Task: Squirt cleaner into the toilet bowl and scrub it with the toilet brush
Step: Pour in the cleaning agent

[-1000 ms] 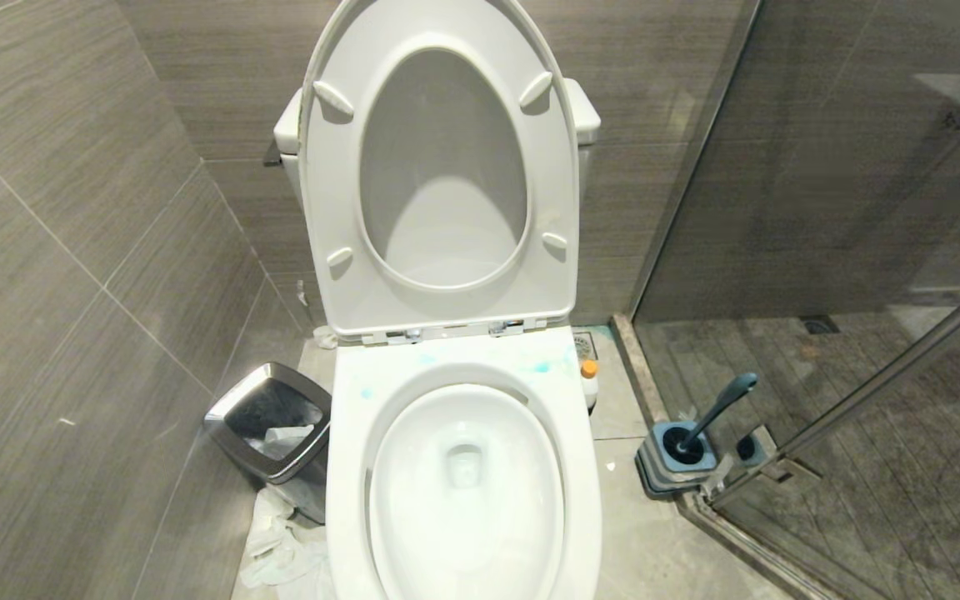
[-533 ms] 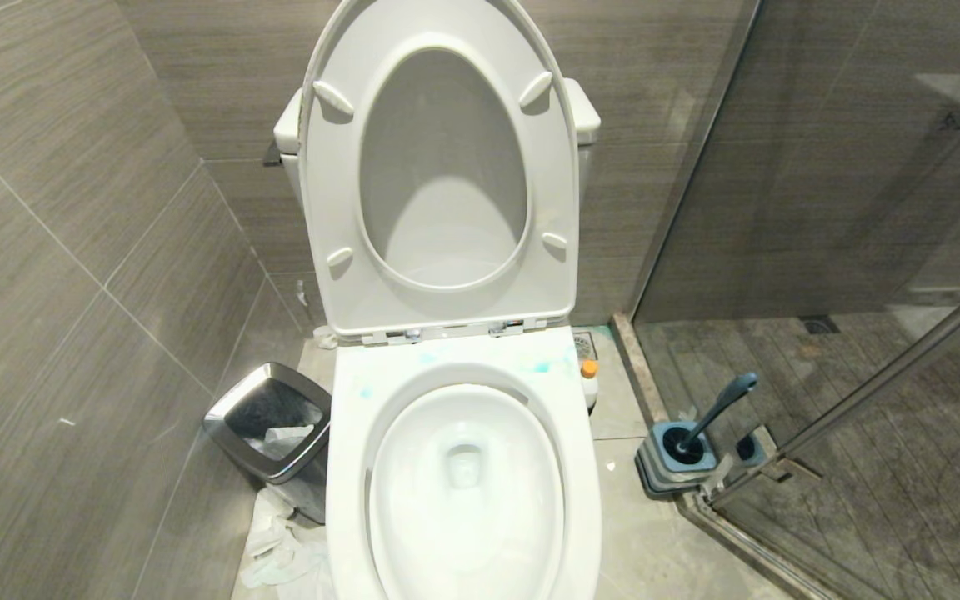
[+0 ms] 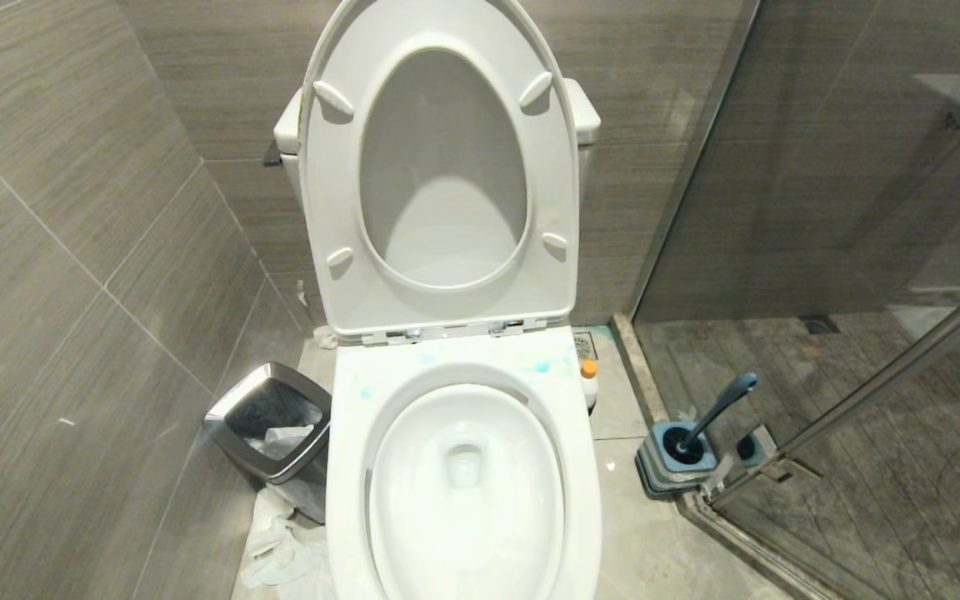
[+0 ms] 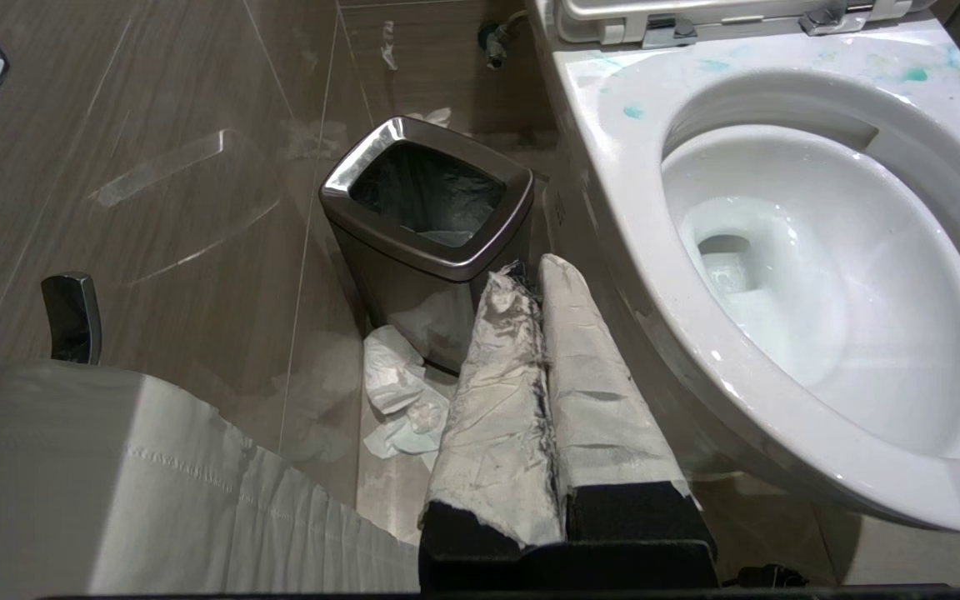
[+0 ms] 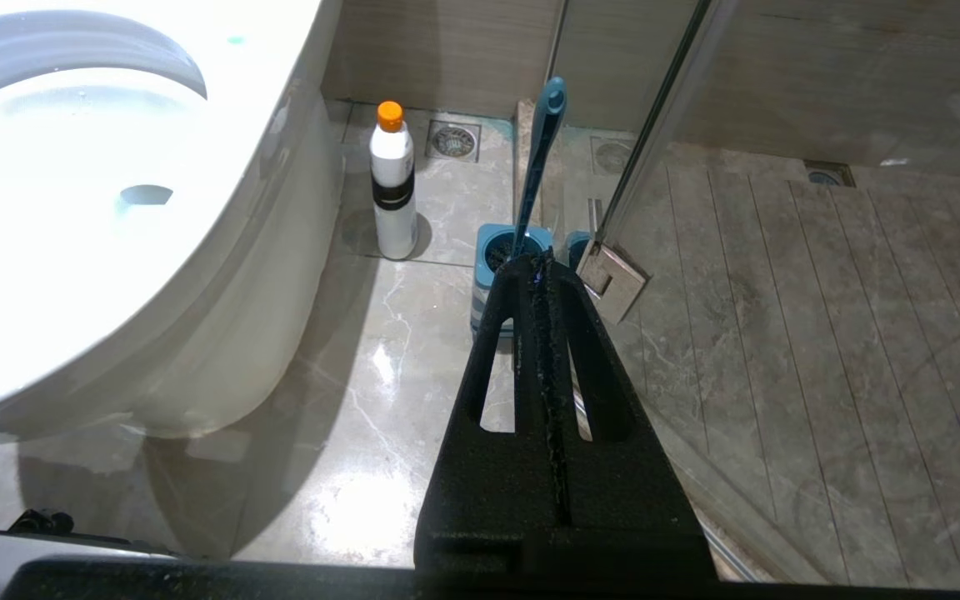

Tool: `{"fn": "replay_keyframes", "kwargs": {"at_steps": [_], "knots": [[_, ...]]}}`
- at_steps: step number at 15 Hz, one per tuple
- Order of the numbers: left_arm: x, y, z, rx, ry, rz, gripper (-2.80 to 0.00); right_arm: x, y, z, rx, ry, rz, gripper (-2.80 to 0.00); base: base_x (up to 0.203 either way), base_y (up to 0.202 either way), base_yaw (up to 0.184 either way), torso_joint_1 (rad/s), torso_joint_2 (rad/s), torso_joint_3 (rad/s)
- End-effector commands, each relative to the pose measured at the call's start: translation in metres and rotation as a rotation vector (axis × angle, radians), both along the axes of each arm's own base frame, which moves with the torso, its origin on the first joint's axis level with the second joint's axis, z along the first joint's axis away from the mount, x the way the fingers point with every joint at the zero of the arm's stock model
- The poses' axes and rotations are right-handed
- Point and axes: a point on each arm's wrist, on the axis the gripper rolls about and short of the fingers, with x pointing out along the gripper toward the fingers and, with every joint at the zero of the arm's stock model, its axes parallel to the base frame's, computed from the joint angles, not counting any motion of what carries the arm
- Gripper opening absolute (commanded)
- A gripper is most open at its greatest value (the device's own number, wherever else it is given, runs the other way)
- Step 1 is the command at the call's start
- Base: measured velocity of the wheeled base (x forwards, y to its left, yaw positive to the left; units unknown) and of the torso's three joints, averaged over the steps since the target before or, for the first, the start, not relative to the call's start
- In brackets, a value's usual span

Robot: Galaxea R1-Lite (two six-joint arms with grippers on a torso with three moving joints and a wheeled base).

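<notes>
The white toilet bowl [image 3: 347, 467] stands with seat and lid raised against the tank. Pale blue cleaner smears [image 3: 540, 366] mark the back of its rim, seen again in the left wrist view as cleaner blots [image 4: 913, 73]. The toilet brush [image 3: 717, 408] leans in its grey-and-blue holder [image 3: 655, 471] on the floor to the right of the bowl. My left gripper [image 4: 530, 271], fingers wrapped in white tape, is shut and empty beside the toilet bowl [image 4: 613, 108]. My right gripper [image 5: 535, 267] is shut and empty, short of the toilet brush [image 5: 542, 142]. Neither arm shows in the head view.
A steel-rimmed black bin [image 3: 267, 425] stands left of the bowl, with crumpled tissue [image 3: 280, 550] on the floor beside it. A white bottle with an orange cap [image 5: 392, 187] stands between bowl and brush holder. A glass shower door [image 3: 880, 392] closes off the right side.
</notes>
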Motion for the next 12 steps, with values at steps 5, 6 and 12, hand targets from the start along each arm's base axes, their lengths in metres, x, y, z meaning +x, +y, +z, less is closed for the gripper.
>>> {"fn": "replay_keyframes", "kwargs": {"at_steps": [5, 6, 12], "knots": [[0.0001, 0.0000, 0.0001, 0.000, 0.001, 0.001, -2.80, 0.0001, 0.0000, 0.0000, -0.001, 0.001, 0.001, -2.80, 0.000, 0.000, 0.000, 0.000, 0.00, 0.000], [0.0001, 0.0000, 0.0001, 0.002, 0.001, 0.001, -2.80, 0.0001, 0.0000, -0.0001, -0.001, 0.001, 0.001, -2.80, 0.000, 0.000, 0.000, 0.000, 0.00, 0.000], [0.0001, 0.0000, 0.0001, 0.005, 0.001, -0.001, -2.80, 0.0001, 0.0000, -0.0001, -0.001, 0.001, 0.001, -2.80, 0.000, 0.000, 0.000, 0.001, 0.00, -0.029]]}}
